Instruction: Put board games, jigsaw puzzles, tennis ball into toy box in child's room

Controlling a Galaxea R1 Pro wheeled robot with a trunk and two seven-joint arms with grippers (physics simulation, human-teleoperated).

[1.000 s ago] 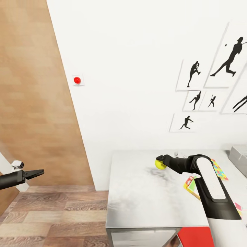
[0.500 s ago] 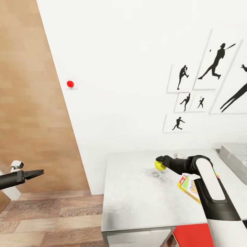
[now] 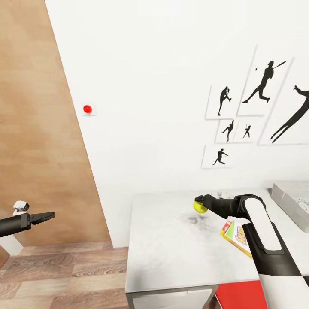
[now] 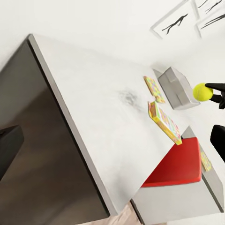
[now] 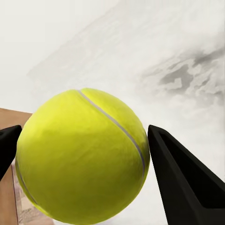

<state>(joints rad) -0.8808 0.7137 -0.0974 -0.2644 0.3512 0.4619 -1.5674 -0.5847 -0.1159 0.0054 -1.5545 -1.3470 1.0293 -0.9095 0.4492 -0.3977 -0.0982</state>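
**Ball held in the right gripper above the table**

The right gripper [image 3: 199,205] holds the tennis ball [image 3: 199,207] between its two black fingers [image 5: 180,180], which press on both sides of the ball. In the head view the ball is lifted over the pale grey table [image 3: 171,249], and a dark shadow lies on the table top under it. The right arm [image 3: 262,231] reaches from the lower right side across the table toward the wall.

A board game [image 3: 237,234] with a green edge lies flat on the table, partly hidden behind the right arm. In the left wrist view the same box [image 4: 165,123] lies near a jigsaw puzzle [image 4: 153,89], and the puzzle is just beside the toy box [image 4: 177,87]. The toy box [image 3: 292,199] stands at the right end of the table, well apart from the ball. A red chair [image 3: 240,294] shows below the front edge of the table.

The left gripper [image 3: 48,216] hangs over the wood floor [image 3: 64,274], far from the table. Its fingers are open and hold nothing.

Black sport prints [image 3: 257,111] hang on the white wall [image 3: 150,86], and a small red button [image 3: 87,109] is on the wall near the brown panel [image 3: 34,128].
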